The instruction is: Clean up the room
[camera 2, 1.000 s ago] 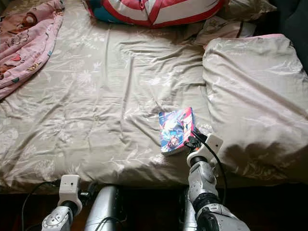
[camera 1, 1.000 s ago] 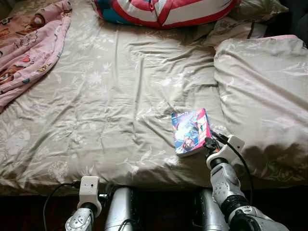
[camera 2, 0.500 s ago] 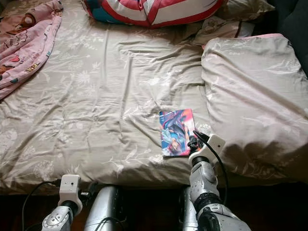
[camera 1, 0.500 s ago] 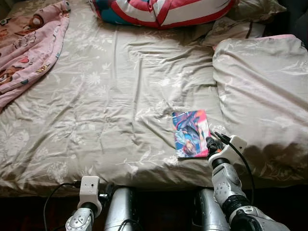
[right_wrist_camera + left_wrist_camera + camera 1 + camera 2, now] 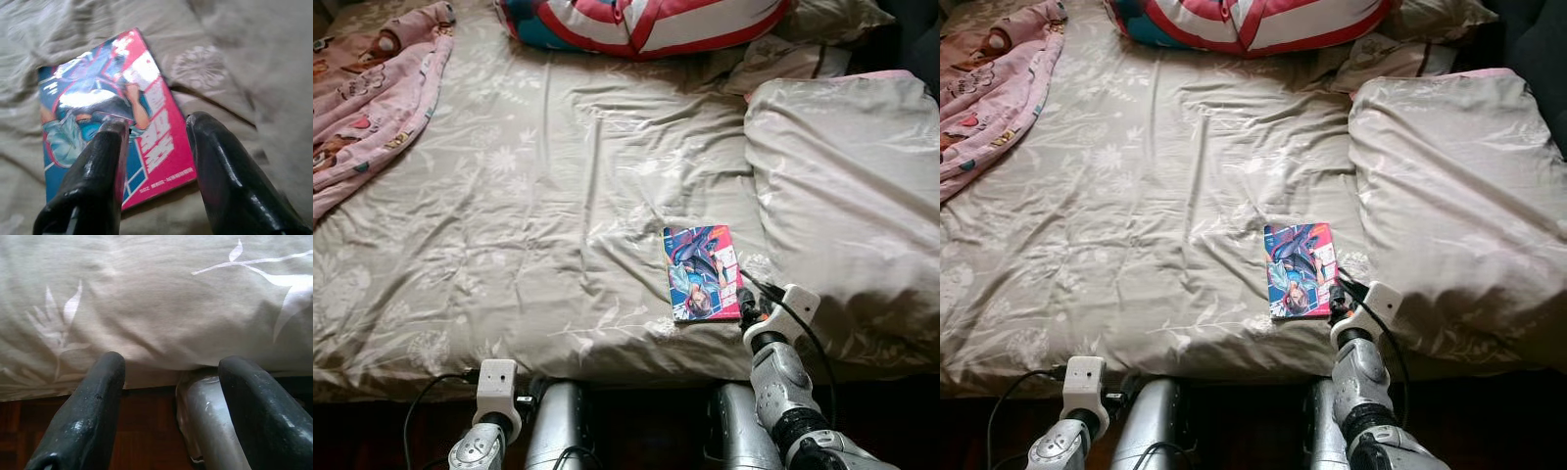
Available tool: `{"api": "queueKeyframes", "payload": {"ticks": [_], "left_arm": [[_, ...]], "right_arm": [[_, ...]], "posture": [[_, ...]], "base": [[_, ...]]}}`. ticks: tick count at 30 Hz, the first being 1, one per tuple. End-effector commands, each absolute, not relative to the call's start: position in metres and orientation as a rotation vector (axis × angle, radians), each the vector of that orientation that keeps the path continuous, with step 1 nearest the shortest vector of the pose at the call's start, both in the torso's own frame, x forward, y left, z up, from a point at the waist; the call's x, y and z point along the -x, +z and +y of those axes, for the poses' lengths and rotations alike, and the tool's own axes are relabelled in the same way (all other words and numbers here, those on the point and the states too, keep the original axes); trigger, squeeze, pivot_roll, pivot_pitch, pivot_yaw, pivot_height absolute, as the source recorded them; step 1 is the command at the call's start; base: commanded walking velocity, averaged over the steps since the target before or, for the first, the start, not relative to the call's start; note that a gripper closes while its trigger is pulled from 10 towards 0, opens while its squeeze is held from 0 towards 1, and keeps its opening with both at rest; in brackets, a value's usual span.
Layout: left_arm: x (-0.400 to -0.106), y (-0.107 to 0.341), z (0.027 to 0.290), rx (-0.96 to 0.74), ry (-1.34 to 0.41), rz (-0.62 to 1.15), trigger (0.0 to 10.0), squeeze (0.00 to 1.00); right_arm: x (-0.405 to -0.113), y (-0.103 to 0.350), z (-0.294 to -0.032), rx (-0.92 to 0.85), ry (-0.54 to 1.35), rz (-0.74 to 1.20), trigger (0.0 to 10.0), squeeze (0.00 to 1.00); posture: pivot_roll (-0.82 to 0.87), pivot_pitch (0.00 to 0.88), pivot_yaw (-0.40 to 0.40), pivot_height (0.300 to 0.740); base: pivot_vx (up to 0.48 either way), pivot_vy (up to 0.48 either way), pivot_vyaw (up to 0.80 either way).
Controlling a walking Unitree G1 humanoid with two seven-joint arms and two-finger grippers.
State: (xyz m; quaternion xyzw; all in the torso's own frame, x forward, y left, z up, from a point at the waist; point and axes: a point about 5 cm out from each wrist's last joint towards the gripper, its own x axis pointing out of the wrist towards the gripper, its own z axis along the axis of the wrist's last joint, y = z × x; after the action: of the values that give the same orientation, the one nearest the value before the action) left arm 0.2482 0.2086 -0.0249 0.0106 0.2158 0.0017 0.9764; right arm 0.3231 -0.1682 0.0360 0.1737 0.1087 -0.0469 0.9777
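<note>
A glossy comic book (image 5: 702,271) with a pink and blue cover lies flat on the beige floral bedsheet (image 5: 509,225), near the bed's front edge. My right gripper (image 5: 742,302) hovers at the book's near right corner. Its fingers are open over the cover (image 5: 107,112) and hold nothing. My left gripper (image 5: 172,363) hangs low at the bed's front edge, open and empty, facing the overhanging sheet.
A pink patterned garment (image 5: 372,98) lies at the far left of the bed. A red, white and blue cushion (image 5: 636,20) sits at the head. A bulky beige pillow (image 5: 847,186) fills the right side beside the book. Dark floor runs below the bed edge.
The book was slightly tilted, cover up, at my right gripper; it now lies flat on the sheet. The right gripper has let go and drawn back slightly toward me.
</note>
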Motion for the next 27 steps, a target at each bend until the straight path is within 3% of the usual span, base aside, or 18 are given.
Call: {"api": "queueKeyframes", "payload": {"ticks": [1,5,15,20,24,27], "left_arm": [[-0.236,-0.036,0.211,-0.008,0.024,0.498,10.0,0.00],[-0.239,-0.035,0.207,0.003,0.029,0.501,10.0,0.00],[-0.238,-0.039,0.206,0.020,0.053,0.543,10.0,0.00],[-0.235,-0.042,0.209,0.072,0.094,0.572,10.0,0.00],[-0.224,-0.053,0.204,0.051,0.052,0.670,10.0,0.00],[-0.213,-0.062,0.203,0.022,0.045,0.754,10.0,0.00]], "right_arm": [[-0.317,0.031,-0.161,-0.295,-0.024,0.215,10.0,0.00],[-0.316,0.033,-0.156,-0.143,0.067,0.198,10.0,0.00],[-0.290,0.000,-0.164,-0.064,0.091,0.362,10.0,0.00],[-0.268,-0.021,-0.175,-0.056,0.035,0.477,10.0,0.00],[-0.248,-0.040,-0.189,-0.184,-0.130,0.590,10.0,0.00],[-0.230,-0.053,-0.197,-0.111,-0.146,0.691,10.0,0.00]], "posture": [[0.04,0.279,0.055,0.621],[0.03,0.264,0.038,0.645],[0.03,0.242,0.020,0.708],[0.02,0.232,0.018,0.737],[0.02,0.221,0.017,0.740],[0.02,0.200,0.012,0.740]], "base": [[0.000,0.000,0.00],[0.000,0.000,0.00],[0.000,0.000,0.00],[0.000,0.000,0.00],[0.000,0.000,0.00],[0.000,0.000,0.00]]}}
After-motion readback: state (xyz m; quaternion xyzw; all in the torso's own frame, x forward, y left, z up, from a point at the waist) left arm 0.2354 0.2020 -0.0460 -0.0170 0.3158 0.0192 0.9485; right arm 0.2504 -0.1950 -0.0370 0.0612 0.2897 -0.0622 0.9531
